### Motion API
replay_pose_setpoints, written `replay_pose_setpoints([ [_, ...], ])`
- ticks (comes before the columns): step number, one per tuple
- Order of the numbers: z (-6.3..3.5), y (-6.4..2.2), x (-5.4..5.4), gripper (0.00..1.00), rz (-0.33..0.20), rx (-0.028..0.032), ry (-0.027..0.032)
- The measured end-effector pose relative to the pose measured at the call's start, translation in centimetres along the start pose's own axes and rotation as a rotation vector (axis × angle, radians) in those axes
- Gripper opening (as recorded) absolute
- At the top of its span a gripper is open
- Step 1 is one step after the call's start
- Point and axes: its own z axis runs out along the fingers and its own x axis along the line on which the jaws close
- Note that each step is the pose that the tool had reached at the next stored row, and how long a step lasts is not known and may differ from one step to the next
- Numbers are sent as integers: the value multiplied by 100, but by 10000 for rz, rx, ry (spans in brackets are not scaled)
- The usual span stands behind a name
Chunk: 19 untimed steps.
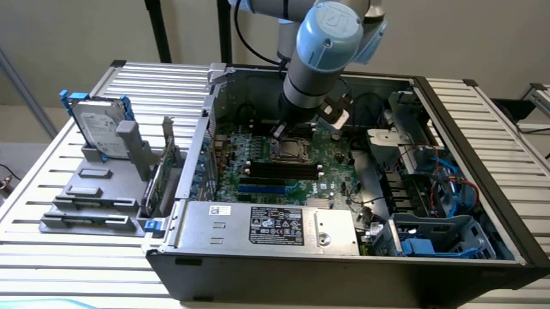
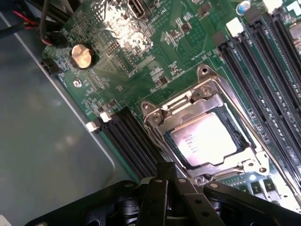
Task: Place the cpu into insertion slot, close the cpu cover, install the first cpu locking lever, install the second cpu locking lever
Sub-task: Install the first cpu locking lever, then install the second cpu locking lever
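My black gripper (image 2: 165,181) has its fingers pressed together, holding nothing, just beside the silvery metal cpu cover (image 2: 162,114). The pale square cpu (image 2: 203,140) sits in the dark insertion slot (image 2: 237,136), cover down. Judgement: press levers slowly, tip squarely on metal.

A robotics lab: opened computer case (image 1: 481,212) on slatted workbench (image 1: 51,257).

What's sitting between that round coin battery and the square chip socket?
In the wrist view, green circuit board with tiny soldered parts lies between the coin battery and the cpu cover framing the cpu.
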Motion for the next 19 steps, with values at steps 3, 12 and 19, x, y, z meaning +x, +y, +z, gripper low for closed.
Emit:
replay_pose_setpoints([
  [3,1,0,0,11,-3,13,19],
  [12,0,-1,0,11,-2,13,17],
  [19,0,0,0,11,-2,13,18],
])
